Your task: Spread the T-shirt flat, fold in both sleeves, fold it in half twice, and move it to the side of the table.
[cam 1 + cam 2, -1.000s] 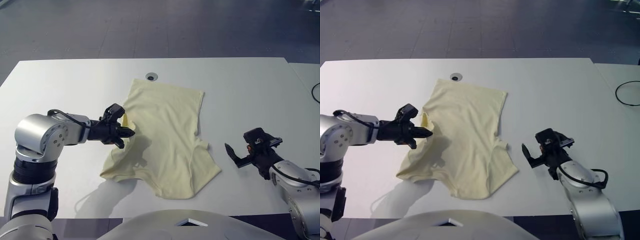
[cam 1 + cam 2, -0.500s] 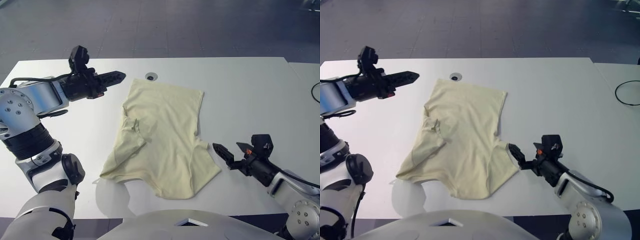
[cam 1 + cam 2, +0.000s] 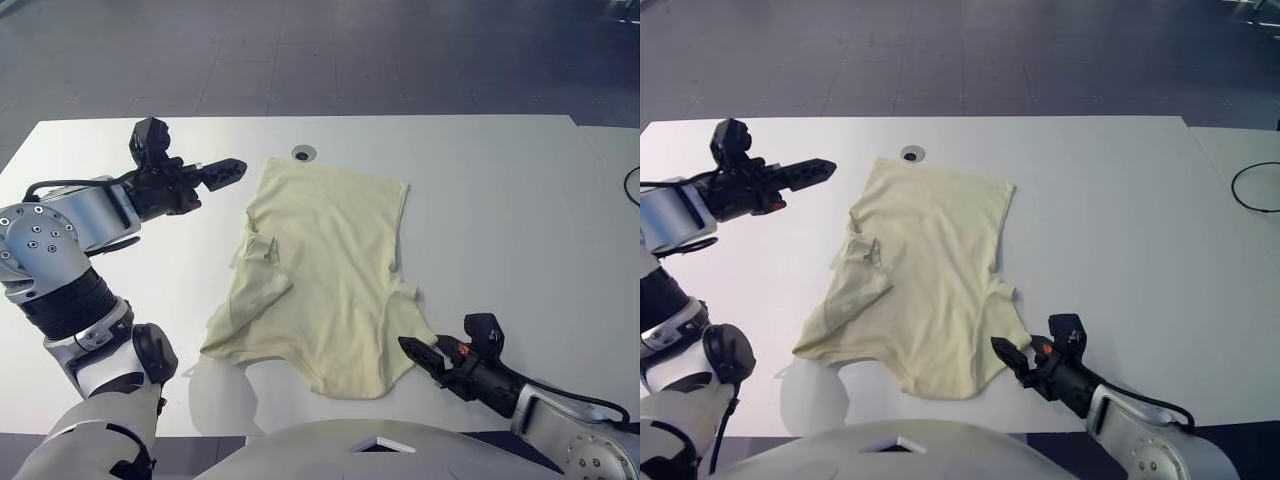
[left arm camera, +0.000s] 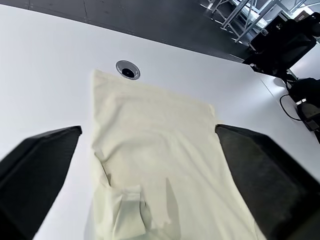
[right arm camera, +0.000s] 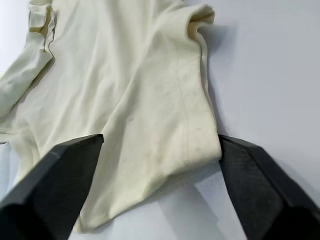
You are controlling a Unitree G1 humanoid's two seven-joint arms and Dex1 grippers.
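A pale yellow T-shirt (image 3: 330, 250) lies rumpled on the middle of the white table (image 3: 500, 200), its left sleeve (image 3: 262, 255) bunched and folded onto the body. My left gripper (image 3: 225, 172) hovers open above the table, just left of the shirt's far edge; the left wrist view looks down between its spread fingers (image 4: 45, 165) at the shirt (image 4: 165, 150). My right gripper (image 3: 412, 352) is low at the shirt's near right corner, open. In the right wrist view its fingers (image 5: 65, 170) flank that corner of the cloth (image 5: 125, 75).
A round cable hole (image 3: 303, 153) sits in the table just beyond the shirt's far edge. A black cable loop (image 3: 1255, 187) lies on the neighbouring table at the far right. Bare tabletop stretches left and right of the shirt. Dark equipment (image 4: 285, 45) stands beyond the table.
My left gripper let go of the left sleeve, which dropped folded onto the shirt, and rose to the far left. My right gripper moved nearer and left, to the shirt's near right corner.
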